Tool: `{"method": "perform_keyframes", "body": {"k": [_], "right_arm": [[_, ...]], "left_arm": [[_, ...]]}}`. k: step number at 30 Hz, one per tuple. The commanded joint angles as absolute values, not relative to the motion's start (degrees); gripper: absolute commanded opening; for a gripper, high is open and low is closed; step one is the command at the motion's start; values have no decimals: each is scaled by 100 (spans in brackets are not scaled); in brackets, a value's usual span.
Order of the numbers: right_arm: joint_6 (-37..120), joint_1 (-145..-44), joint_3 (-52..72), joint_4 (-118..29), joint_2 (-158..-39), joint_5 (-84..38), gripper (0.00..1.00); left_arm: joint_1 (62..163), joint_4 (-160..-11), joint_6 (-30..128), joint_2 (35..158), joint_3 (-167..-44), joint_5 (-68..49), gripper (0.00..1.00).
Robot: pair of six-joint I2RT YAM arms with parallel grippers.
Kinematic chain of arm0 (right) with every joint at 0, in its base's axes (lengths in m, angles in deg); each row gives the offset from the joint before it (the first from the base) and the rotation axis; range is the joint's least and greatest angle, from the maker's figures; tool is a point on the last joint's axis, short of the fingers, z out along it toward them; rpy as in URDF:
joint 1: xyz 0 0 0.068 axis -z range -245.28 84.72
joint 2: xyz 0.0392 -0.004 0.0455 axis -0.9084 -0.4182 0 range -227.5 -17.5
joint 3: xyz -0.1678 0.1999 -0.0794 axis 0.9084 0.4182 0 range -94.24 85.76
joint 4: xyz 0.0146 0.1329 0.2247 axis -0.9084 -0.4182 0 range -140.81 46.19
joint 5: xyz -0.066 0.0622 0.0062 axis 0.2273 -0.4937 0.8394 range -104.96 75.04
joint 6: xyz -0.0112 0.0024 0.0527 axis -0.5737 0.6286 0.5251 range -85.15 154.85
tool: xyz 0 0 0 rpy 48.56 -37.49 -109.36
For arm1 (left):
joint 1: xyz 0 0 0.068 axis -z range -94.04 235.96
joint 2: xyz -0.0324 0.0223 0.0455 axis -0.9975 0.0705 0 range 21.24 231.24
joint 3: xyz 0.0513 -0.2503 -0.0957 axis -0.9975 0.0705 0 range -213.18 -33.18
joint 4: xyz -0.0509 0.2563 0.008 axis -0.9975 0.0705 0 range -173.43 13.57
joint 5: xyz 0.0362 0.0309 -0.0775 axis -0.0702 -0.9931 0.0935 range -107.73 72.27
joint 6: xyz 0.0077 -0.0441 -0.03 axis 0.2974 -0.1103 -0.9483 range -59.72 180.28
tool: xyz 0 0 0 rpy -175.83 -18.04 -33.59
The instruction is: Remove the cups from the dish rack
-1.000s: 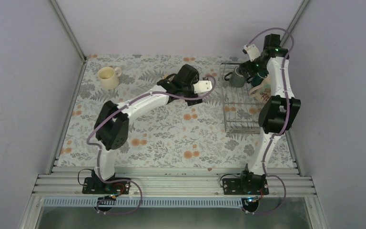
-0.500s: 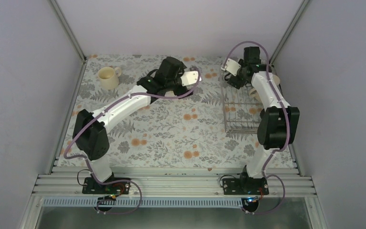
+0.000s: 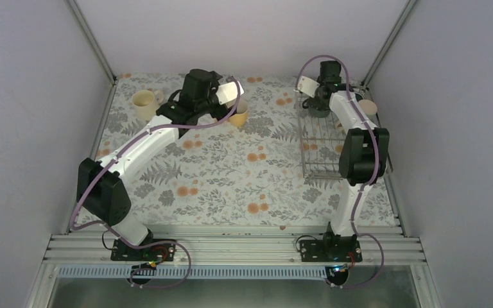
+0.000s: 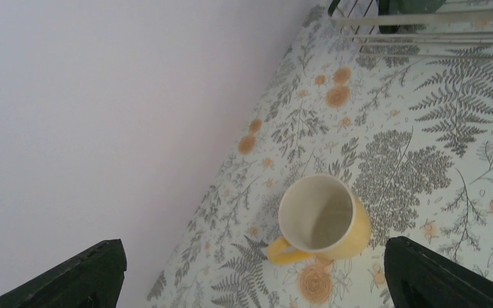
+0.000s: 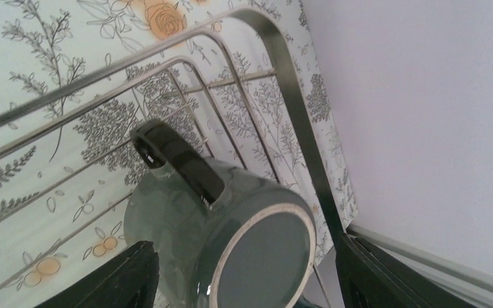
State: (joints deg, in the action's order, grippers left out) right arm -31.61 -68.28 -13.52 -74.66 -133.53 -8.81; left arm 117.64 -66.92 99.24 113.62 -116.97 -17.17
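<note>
A yellow mug [image 3: 238, 115] stands upright on the table at the back middle. It also shows in the left wrist view [image 4: 324, 218], handle to the lower left. My left gripper [image 3: 229, 106] [image 4: 253, 250] hovers over it, open and empty. A cream-white mug [image 3: 144, 103] stands at the back left. The wire dish rack [image 3: 324, 151] [image 5: 282, 64] sits on the right. A dark teal-green mug [image 5: 231, 218] lies tilted in its back end, base toward the camera. My right gripper [image 3: 316, 102] [image 5: 247, 247] is open, one finger on each side of it. Another pale mug [image 3: 367, 108] shows beside the rack's right side.
The floral tablecloth [image 3: 231, 173] covers the table. Grey walls close in the back and both sides. The rack's far corner shows at the top of the left wrist view [image 4: 423, 19]. The arm bases sit on a metal rail [image 3: 231, 247] at the near edge.
My left arm has swung left and back; the yellow mug now shows standing on the table below its open fingers. My right gripper has moved left over the rack's back end, around the teal-green mug.
</note>
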Motion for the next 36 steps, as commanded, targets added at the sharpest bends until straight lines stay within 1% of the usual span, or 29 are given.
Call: {"method": "perform_keyframes", "body": {"k": [1,7,14,22,29,31,32,33,35,36], "right_arm": [[-3280,-6998,-1318,-7015,-13494,-617,71],[-3217,-7096,-1705,-7165,-13900,-448,71],[-3289,-7132,-1763,-7067,-14141,-298,70],[-3578,-7150,-1780,-6480,-14440,61,67],[-3637,-7143,-1812,-5896,-14599,63,65],[-3615,-7145,-1839,-5777,-14615,37,61],[-3595,-7144,-1879,-5767,-14636,24,58],[-3582,-7144,-1925,-5791,-14666,25,53],[-3510,-7146,-2058,-5869,-14733,42,37],[-3469,-7146,-2110,-5936,-14761,30,31]], "left_arm": [[11584,-6930,9879,11195,-11438,-1540,100],[11408,-7012,9848,11140,-11242,-1426,100],[11269,-7053,9818,11133,-11128,-1316,100],[11241,-7102,9741,11138,-11054,-1246,100],[11233,-7095,9626,11181,-11050,-1163,100],[11235,-7078,9612,11190,-11063,-1158,100],[11233,-7082,9605,11191,-11061,-1157,100],[11233,-7073,9603,11186,-11062,-1157,100],[11233,-7063,9600,11188,-11062,-1157,100],[11233,-7055,9592,11186,-11066,-1160,100]]}}
